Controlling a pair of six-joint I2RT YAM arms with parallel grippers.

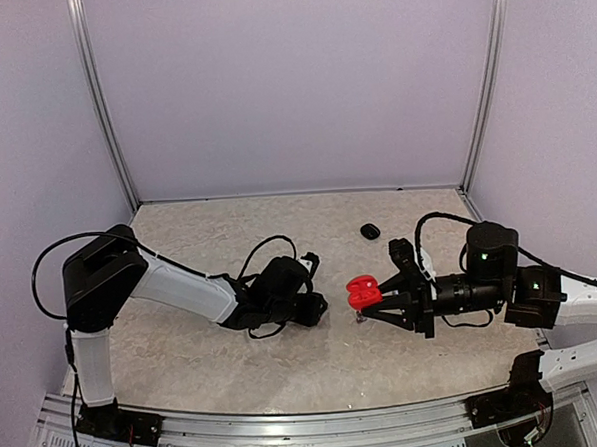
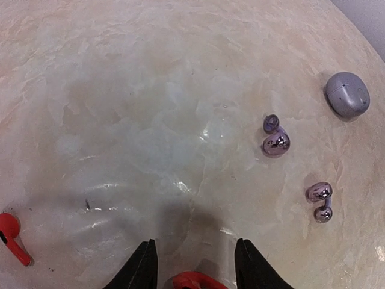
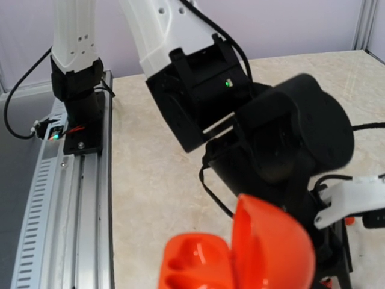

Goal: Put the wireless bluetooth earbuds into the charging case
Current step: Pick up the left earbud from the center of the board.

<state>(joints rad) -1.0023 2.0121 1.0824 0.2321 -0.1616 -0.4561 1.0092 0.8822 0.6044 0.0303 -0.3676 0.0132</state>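
tabletop (image 2: 150, 90): stone look, smooth, bit shiny. silver-grey earbuds (image 2: 276, 143): smooth, shiny like mirror. grey case (image 2: 347, 94): smooth, dull plastic. red earbud (image 2: 12, 238): smooth plastic. red case (image 3: 240, 253): glossy plastic. rail (image 3: 84, 229) at near edge: grey metal, ribbed.

No writing, brand, number or sign can be read in any of the three views. The red charging case (image 3: 240, 256), the grey case (image 2: 347, 94) and the arm housings (image 3: 192, 102) show only plain, unmarked surfaces at this sharpness.
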